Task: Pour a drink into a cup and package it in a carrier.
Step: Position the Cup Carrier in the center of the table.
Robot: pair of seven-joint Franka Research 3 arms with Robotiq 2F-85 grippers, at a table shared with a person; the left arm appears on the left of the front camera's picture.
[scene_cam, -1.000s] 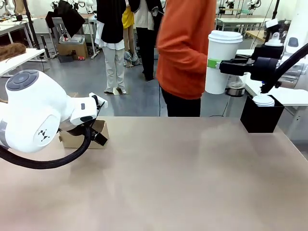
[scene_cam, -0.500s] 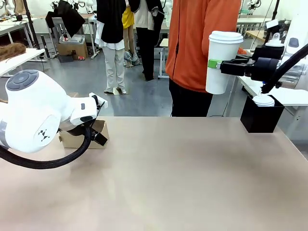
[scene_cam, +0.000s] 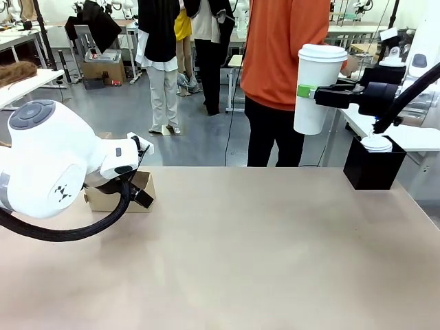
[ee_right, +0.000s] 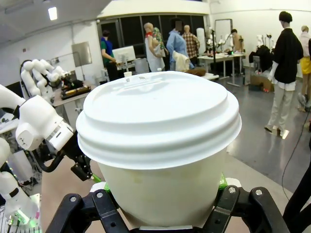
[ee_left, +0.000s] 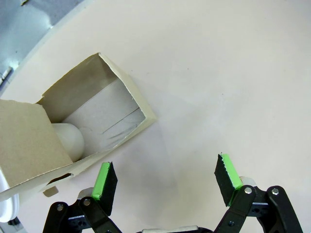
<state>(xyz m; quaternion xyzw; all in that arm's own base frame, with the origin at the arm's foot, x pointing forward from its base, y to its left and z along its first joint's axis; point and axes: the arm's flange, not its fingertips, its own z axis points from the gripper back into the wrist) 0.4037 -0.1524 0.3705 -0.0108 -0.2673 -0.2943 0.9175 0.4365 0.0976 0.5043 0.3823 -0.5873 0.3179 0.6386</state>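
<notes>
Right tool (scene_cam: 307, 91): clenched on the cup (scene_cam: 318, 75), green pads (scene_cam: 304, 90) pressed to its wall about halfway up. Held aloft at the far right of the tabletop (scene_cam: 261, 247), arm reaching in level from the right.

Cup: tall, white, tapered, upright, capped with a white domed lid (ee_right: 158, 114). It hangs clear of the tabletop, above and to the left of the black box (scene_cam: 373, 170). In the right wrist view the tool's two fingers clasp it from either side below the lid.

Black box: at the far right corner of the tabletop. A stack of white cup (scene_cam: 376, 143) lids sits in its top.

Left tool (ee_left: 166, 177): released, jaws spread wide, nothing between them. It hangs over the tabletop at the left side.

Carrier (ee_left: 73, 121): tan cardboard, top open towards the left wrist camera, resting on the tabletop just beside the left tool. One green finger (ee_left: 104, 180) is close over its near wall and the other is above bare tabletop. A white rounded thing (ee_left: 72, 140) lies inside, partly hidden by a flap. In the front view the carrier sits at the left, behind the left arm.

Person (scene_cam: 282, 48): orange top, dark trousers, standing beyond the far edge, just left of the raised cup.
</notes>
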